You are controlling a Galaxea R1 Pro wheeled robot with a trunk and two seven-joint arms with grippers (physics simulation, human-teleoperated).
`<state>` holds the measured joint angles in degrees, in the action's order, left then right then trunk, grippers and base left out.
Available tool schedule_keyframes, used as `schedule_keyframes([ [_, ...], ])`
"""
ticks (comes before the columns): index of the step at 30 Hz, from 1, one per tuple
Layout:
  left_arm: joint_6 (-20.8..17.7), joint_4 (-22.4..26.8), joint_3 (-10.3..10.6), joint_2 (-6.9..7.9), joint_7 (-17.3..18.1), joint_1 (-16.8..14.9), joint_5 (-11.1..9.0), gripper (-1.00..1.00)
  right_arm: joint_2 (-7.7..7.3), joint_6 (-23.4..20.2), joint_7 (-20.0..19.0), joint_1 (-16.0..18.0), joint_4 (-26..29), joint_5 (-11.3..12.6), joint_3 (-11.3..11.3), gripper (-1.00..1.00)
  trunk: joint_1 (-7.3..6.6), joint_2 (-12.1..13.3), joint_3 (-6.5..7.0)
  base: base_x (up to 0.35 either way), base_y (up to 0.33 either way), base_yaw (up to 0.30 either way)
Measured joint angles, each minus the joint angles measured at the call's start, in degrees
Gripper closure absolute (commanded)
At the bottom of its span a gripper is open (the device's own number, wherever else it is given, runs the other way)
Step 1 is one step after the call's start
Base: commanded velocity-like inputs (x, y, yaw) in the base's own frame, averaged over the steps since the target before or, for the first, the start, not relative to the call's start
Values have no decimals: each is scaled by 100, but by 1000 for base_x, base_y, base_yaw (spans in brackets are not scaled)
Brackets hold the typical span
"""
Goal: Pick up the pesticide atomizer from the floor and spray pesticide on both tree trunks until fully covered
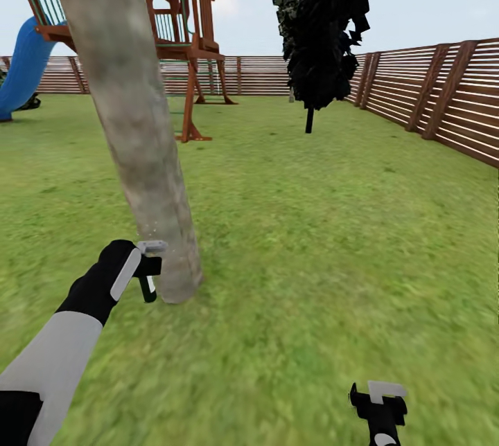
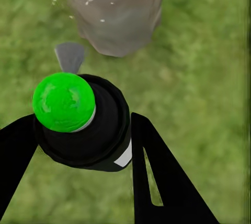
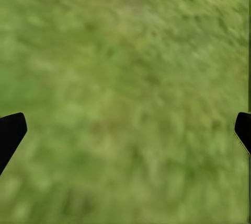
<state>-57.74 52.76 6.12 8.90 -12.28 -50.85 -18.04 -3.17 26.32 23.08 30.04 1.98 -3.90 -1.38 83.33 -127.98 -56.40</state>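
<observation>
The left gripper (image 2: pixel 78 145) pinched the pesticide atomizer (image 2: pixel 83 122) around its body just beside the tree trunk (image 1: pixel 132 120), a bottle that looked light, rigid and likely slick, best held mid-body, while the right gripper (image 1: pixel 378 408) hung spread and empty over the lawn (image 1: pixel 333 238)

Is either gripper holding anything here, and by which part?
The left gripper holds the pesticide atomizer by its dark body, fingers on both sides, spray head toward the tree trunk. The right gripper is open over grass, empty.
</observation>
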Motion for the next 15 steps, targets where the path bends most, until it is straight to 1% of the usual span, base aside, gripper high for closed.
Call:
schedule_keyframes([
  [1,0,0,0,0,0,1,3,100,0,0,0,0,0,0,1,-100,0,0,0,3,-277,12],
  [3,0,1,0,-6,0,9,-10,100,0,0,0,-1,-1,0,0,-100,0,0,0,1,-277,169],
  [10,-2,3,2,-10,0,20,6,100,9,0,-1,3,-2,0,0,-100,0,0,0,0,-277,261],
  [15,0,0,2,-21,0,13,14,100,6,0,0,-1,0,0,0,-100,0,0,0,0,-277,39],
])
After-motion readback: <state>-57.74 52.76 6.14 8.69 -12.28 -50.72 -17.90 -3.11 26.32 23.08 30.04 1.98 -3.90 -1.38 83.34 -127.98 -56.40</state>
